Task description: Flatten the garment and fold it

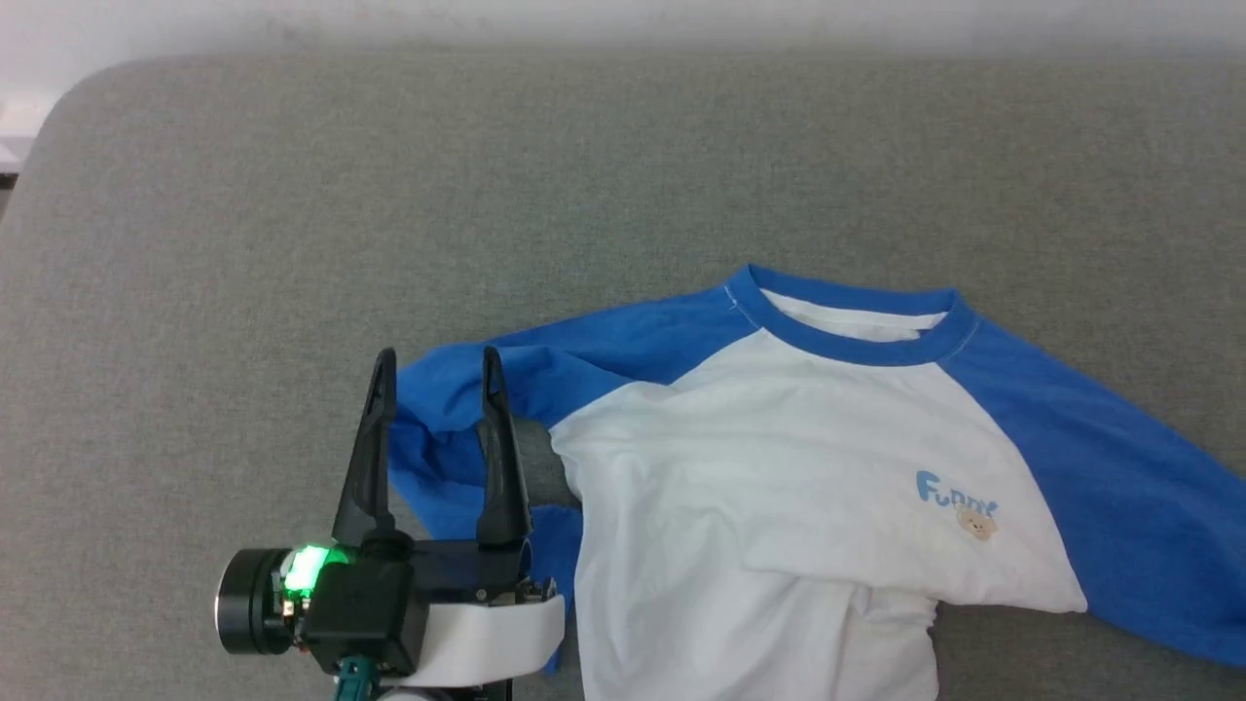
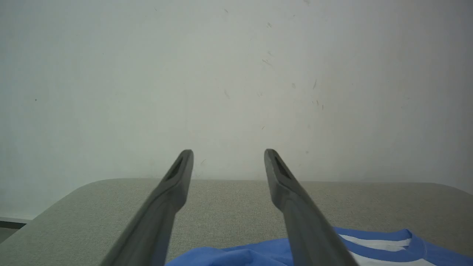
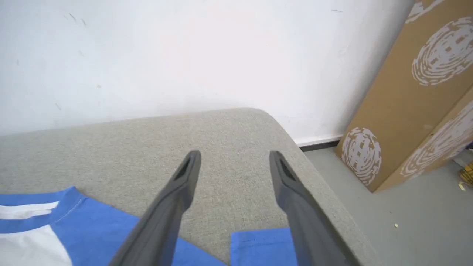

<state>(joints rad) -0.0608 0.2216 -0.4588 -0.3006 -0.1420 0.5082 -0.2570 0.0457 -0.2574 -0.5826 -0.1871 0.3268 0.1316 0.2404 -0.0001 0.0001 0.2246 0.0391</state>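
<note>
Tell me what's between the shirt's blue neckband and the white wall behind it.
Bare grey fabric surface, with nothing on it, lies between the neckband and the wall; the head view shows that stretch plainly.

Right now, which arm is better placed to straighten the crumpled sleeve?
Left: the left gripper hangs open over that bunched sleeve; the right gripper is at the garment's other sleeve.

- garment (image 1: 779,467): thin, soft cloth, matt, lightly creased.
- padded surface (image 1: 292,243): grey woven fabric, coarse, matt.
- left gripper (image 1: 439,355): dark, smooth matt plastic.
- box (image 3: 414,92): brown cardboard, matt, printed.
- wall (image 2: 221,74): pale, matt, scuffed.
</note>
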